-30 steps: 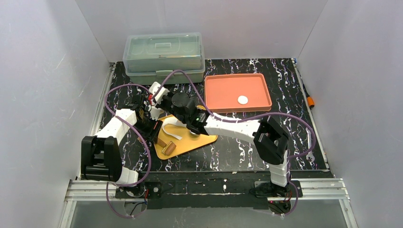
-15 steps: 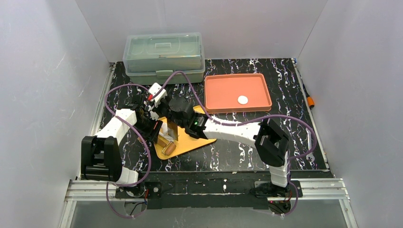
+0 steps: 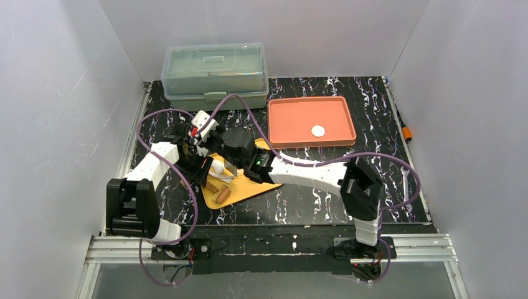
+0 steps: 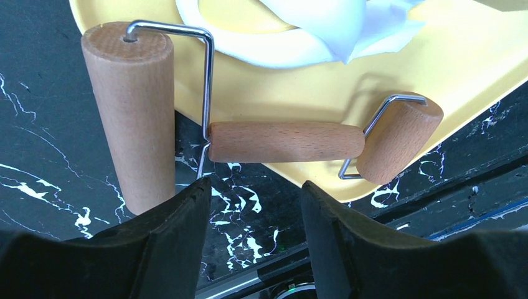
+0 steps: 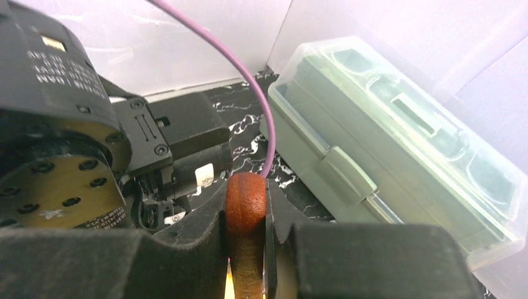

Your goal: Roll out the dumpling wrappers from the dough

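The dough (image 3: 217, 167) is a ragged white sheet on the yellow board (image 3: 258, 184). In the left wrist view the dough (image 4: 324, 28) has a folded edge and lies on the same board (image 4: 386, 75). One dumpling wrapper (image 3: 318, 131) lies in the orange tray (image 3: 277, 128). My right gripper (image 3: 231, 161) is over the dough. In its wrist view it (image 5: 247, 202) is shut on a brown wooden handle (image 5: 246, 205). A metal blade (image 3: 228, 170) shows below it. My left gripper (image 3: 203, 172) is open. It (image 4: 255, 190) hovers just above the wooden rolling pin (image 4: 286, 142).
A clear lidded box (image 3: 215, 68) stands at the back left and also shows in the right wrist view (image 5: 398, 143). The rolling pin (image 3: 219, 192) lies across the board's near-left edge. Purple cables (image 3: 155, 118) loop over both arms. A wrench (image 3: 406, 187) lies at the right.
My right gripper has moved only slightly with the handled blade, and is still over the dough. The left arm has barely moved.
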Robot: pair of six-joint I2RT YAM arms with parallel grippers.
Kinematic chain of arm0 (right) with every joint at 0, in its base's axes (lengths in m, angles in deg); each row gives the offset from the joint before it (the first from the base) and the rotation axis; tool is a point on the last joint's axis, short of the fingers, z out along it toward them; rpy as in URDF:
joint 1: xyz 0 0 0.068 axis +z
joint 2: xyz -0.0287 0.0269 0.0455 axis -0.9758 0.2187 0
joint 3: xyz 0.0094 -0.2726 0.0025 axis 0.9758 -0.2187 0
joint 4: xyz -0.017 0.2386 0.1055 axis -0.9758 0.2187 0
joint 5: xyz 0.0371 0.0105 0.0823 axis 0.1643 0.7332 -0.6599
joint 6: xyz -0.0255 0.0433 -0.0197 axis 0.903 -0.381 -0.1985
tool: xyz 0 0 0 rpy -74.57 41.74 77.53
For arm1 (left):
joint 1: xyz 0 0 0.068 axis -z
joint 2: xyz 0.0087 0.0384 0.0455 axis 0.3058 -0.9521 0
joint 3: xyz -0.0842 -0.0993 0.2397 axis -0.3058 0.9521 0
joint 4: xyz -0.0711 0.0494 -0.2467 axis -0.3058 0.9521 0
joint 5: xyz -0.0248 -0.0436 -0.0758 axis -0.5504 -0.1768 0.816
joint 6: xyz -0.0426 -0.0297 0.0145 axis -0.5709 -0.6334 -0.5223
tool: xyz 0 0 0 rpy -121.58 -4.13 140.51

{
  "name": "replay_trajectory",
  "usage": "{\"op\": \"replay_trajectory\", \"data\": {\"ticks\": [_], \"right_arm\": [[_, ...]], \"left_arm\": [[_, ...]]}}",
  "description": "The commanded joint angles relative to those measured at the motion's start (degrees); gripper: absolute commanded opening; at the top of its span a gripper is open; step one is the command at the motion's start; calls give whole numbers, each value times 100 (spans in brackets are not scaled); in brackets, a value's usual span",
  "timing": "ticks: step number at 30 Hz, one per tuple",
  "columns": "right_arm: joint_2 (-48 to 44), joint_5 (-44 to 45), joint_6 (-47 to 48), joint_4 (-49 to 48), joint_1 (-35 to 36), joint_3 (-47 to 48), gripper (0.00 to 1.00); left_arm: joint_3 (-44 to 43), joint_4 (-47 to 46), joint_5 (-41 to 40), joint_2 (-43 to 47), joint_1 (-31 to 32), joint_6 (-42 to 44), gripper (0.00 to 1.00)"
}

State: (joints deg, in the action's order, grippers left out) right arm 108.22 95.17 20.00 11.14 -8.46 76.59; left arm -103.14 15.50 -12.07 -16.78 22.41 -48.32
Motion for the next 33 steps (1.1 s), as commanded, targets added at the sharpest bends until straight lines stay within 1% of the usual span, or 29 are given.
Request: {"op": "replay_trajectory", "data": {"ticks": [1, 5, 10, 13, 17, 18, 20, 23, 25, 27, 30, 33], "right_arm": [[-647, -216, 0, -589, 0, 85, 1], [-741, -164, -29, -625, 0, 110, 1], [-616, 741, 485, -393, 0, 88, 1], [-550, 1043, 410, -403, 0, -67, 1], [-306, 1075, 153, -393, 32, -140, 1], [-190, 944, -22, -336, 100, -138, 1], [-90, 974, -66, -308, 199, -143, 1], [-115, 823, -347, -256, 281, -210, 1], [-89, 550, -605, -178, 424, -122, 1], [-169, 448, -662, -186, 515, -37, 1], [-347, 550, -493, -227, 528, 6, 1], [-449, 927, -82, -268, 528, -26, 1]], "left_arm": [[-219, 176, 103, 124, 0, -8, 54], [-216, 185, 103, 140, -3, -17, 54], [-198, 197, 120, 153, -3, -10, 54], [-181, 183, 152, 144, -3, -17, 54], [-164, 183, 169, 123, -1, -17, 54], [-163, 183, 156, 130, -2, -7, 54], [-159, 183, 153, 129, 2, -8, 54], [-138, 174, 164, 131, 0, -8, 54], [-168, 180, 181, 133, -2, -13, 54], [-180, 174, 173, 166, -3, -10, 54], [-198, 195, 155, 168, -3, 1, 54], [-231, 200, 169, 160, -3, -8, 54]]}}
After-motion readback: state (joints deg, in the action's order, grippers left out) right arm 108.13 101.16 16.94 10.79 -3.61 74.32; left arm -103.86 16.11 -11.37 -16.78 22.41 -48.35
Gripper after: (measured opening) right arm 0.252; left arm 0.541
